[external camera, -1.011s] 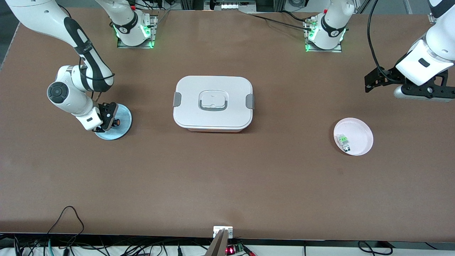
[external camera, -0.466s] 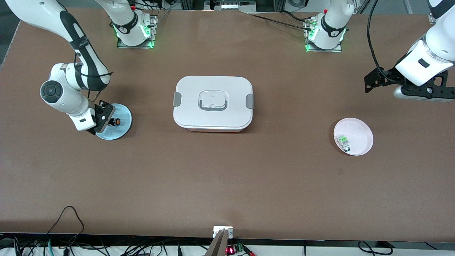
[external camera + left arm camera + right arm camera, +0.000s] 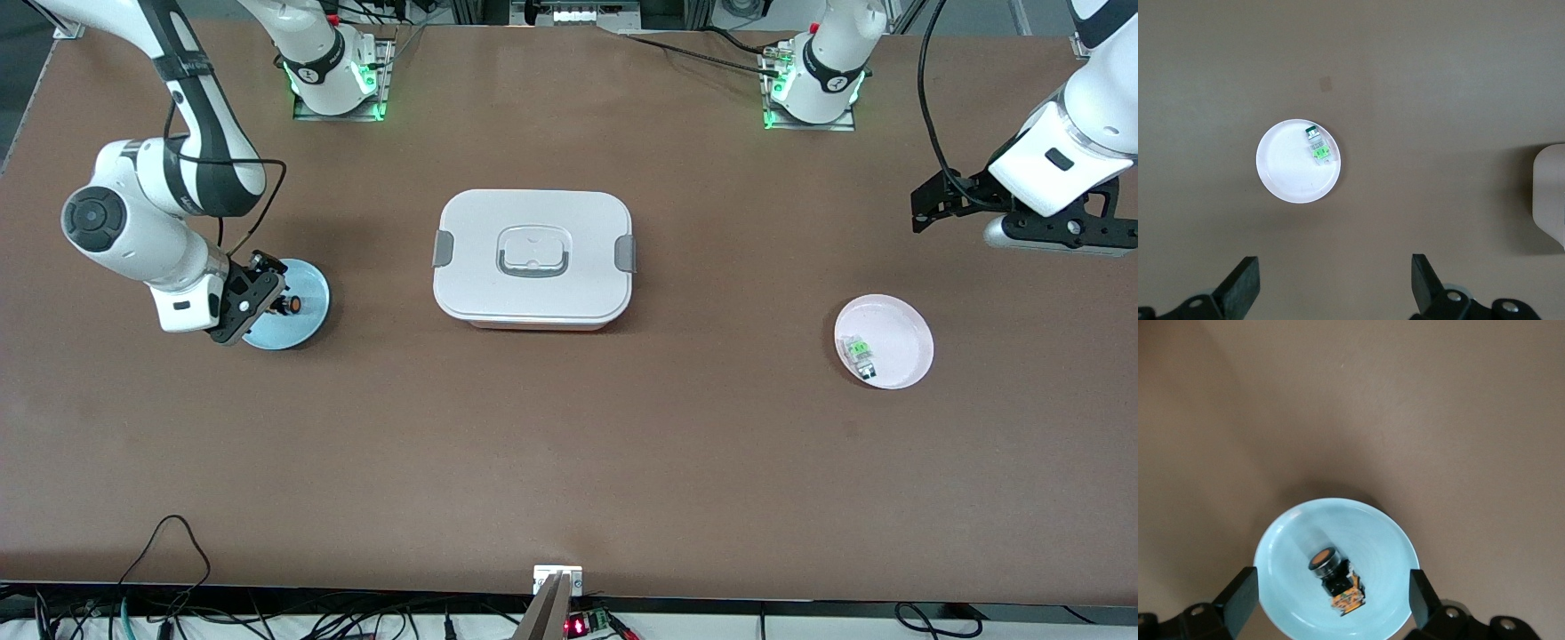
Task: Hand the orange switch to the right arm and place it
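Orange switch, a stubby black block with a round orange cap, was seen lying on its side on the smooth, shallow blue plate at the middle left of the front frame, toward the right arm's end of the table. In the right wrist view the switch was shown resting inside the glossy round dish, free of any grip. The right gripper was held over the plate's edge, its dark fingers spread wide apart and empty.

At the upper right of the front frame the left gripper was parked above the matte brown table, waiting, with its wide black fingers parted and nothing held.

A pale pink round plate was noted at the lower right, with a small clear-and-green part lying in it. A white rounded-rectangular lidded box with grey side clips was set at the centre.
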You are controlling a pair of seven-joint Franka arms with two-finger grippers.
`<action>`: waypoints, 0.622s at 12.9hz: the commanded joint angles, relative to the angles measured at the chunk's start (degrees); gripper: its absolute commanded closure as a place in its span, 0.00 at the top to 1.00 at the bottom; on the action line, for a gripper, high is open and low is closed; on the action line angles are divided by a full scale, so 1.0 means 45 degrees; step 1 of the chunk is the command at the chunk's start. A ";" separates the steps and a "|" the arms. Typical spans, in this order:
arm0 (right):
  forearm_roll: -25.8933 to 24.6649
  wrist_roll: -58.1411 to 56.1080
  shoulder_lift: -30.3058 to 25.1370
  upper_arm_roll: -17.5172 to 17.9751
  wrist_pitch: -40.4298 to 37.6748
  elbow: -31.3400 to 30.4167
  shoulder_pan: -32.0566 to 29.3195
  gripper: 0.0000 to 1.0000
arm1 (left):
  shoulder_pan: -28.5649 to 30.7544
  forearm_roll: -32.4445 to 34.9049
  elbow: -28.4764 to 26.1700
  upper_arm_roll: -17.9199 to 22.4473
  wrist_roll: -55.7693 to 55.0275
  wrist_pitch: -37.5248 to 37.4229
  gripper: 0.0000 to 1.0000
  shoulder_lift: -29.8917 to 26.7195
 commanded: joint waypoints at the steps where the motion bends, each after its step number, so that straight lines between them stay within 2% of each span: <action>1: 0.0194 0.2753 -0.0239 0.0677 -0.2120 0.1611 -0.0098 1.00 | -0.0031 0.0174 0.0465 -0.0063 -0.0197 -0.0314 1.00 0.0224; 5: 0.0584 0.6878 -0.0492 0.1089 -0.4990 0.3722 -0.0059 1.00 | -0.0031 0.0154 0.0465 -0.0083 -0.0197 -0.0314 1.00 0.0243; 8: 0.0741 1.0095 -0.1019 0.1090 -0.6810 0.4818 -0.0020 1.00 | -0.0031 0.0154 0.0465 -0.0063 -0.0196 -0.0314 1.00 0.0243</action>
